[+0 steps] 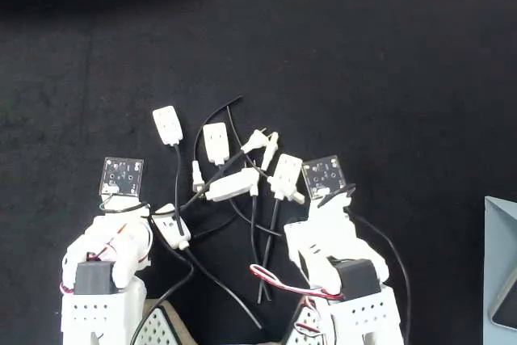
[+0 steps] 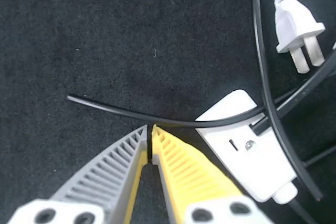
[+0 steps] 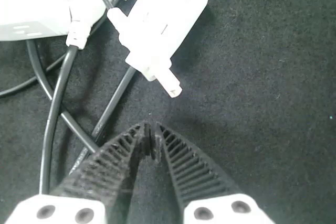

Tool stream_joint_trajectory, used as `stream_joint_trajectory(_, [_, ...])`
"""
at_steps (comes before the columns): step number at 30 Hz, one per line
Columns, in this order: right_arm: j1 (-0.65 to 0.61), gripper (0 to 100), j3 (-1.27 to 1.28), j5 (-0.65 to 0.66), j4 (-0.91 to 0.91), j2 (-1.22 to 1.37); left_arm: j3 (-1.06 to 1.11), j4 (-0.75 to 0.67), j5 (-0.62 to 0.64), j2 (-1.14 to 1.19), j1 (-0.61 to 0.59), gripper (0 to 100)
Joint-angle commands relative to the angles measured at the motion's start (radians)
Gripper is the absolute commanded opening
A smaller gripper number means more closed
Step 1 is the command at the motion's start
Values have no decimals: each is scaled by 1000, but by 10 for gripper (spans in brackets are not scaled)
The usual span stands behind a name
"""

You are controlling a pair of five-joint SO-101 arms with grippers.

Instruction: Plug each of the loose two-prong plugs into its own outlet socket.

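Left arm [image 1: 105,268]: near left edge of the table, folded low, white body with a dark block on top.
Right arm [image 1: 343,268]: near edge, right of centre, folded the same way, red and white wires at its base.
Left gripper [image 2: 150,128]: closed, grey and yellow fingertips touching, nothing held; thin black cord [image 2: 131,113] crossing just beyond the tips.
Right gripper [image 3: 150,127]: closed, black ribbed fingertips together, nothing held, hovering over bare cloth.
Near-left socket [image 1: 172,228]: white outlet block just right of the left arm's front end, close beside the left gripper's tips, black cords lying across it.
Right socket [image 1: 287,174]: white block just left of the right arm's front end, two slots facing up, white plug lying across it, prongs pointing back toward the right gripper, apart from its tips.
Middle socket [image 1: 232,185]: long white block lying crosswise between the two arms, cords over and under it.
Left plug [image 2: 294,22]: white two-prong plug farther off and right of the near-left socket, apart from it, prongs bare.
First centre plug [image 1: 255,141]: small, white, loose on the cloth, beyond the middle socket.
Second centre plug [image 1: 271,151]: just beside the first, on its right.
Far-middle socket [image 1: 216,141]: white block left of the centre plugs.
Far-left socket [image 1: 167,124]: farthest white block, cord trailing toward the near edge.
Black cords [image 1: 254,224]: tangled among all the sockets, running to the near edge.
Table [image 1: 404,78]: covered in black cloth.
Grey object [image 1: 502,264]: at the right edge, well apart from the plugs.
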Motion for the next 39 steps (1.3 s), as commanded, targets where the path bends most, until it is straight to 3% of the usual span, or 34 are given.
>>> stream_joint_trajectory(1, [11, 17, -2, -5, 3, -81, 16, 5, 8, -12, 7, 30])
stream_joint_trajectory(17, [-54, 17, -2, -6, 3, -81, 15, 5, 5, -12, -1, 32])
stream_joint_trajectory(24, [-48, 18, -5, -5, 3, -81, -94, -12, 11, -14, -171, 33])
stream_joint_trajectory(28, [-41, 18, -28, -2, 8, -81, -94, -110, 11, -14, -240, 30])
stream_joint_trajectory(30, [21, 18, -50, 58, 0, -81, -94, -140, 11, -14, -259, 30])
stream_joint_trajectory(35, [209, 18, -84, 404, -219, -76, -94, -141, 3, -14, -320, 30])
stream_joint_trajectory(39, [244, 18, -120, 623, -295, -71, -94, -141, 3, -14, -415, 32])
